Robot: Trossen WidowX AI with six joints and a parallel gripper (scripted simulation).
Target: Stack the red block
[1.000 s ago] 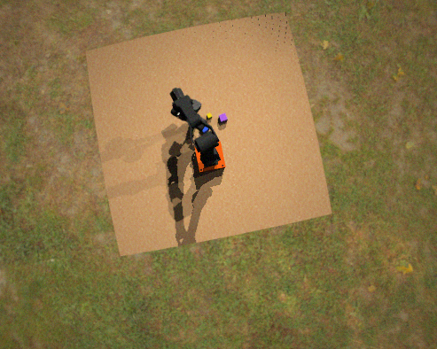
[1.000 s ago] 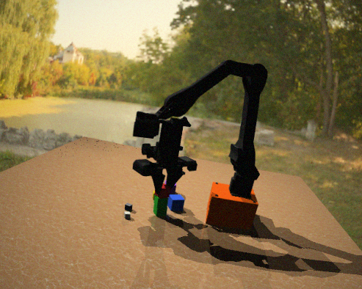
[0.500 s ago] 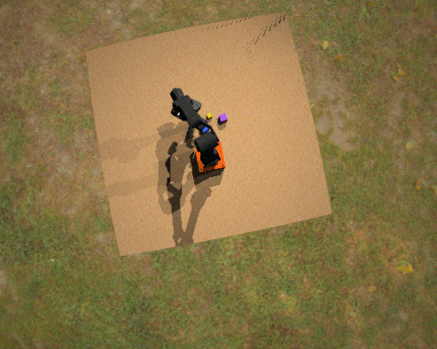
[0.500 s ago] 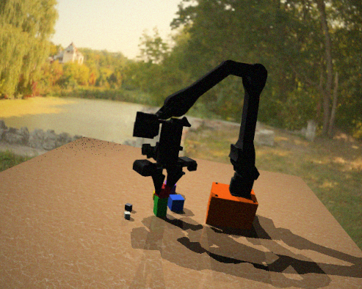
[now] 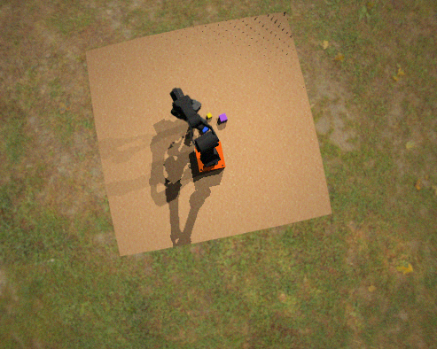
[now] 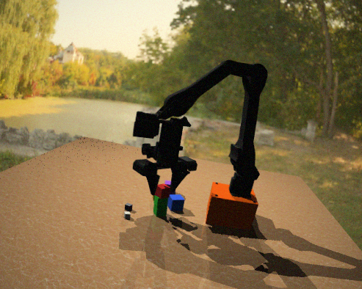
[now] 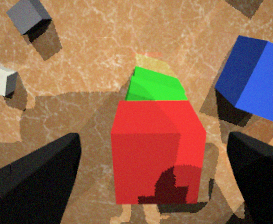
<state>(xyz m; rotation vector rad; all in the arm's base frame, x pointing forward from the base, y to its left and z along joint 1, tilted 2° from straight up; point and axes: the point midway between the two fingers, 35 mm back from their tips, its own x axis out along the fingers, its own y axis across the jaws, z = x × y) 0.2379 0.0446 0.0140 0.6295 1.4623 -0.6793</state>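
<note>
Red block [image 7: 157, 152] sits on top of the green tower [image 6: 160, 206], and the gripper [image 6: 165, 183] hangs over it with its jaws spread, a gap showing on each side of the block in the wrist view, so nothing is pinched. Judged from that view, the block sits a little off-centre on the tower: a slice of green top shows past its far edge, so its hold on the tower is probably less than full. Main risk from here is the way out: the dark fingers flank the red block at its own height, and any sideways drift or twist while lifting would likely clip it and push it off, or tip the whole tower. A straight rise looks safest. Crowding adds to it: the blue block [image 6: 175, 202] stands just beside the tower toward the orange base [image 6: 230, 210], and a purple block [image 5: 222, 118] lies just beyond the tower. Two small cubes, grey [image 7: 28, 14] and white [image 7: 2, 82], lie on the surface [image 6: 62, 220] on the tower's other side, apart from it.
</note>
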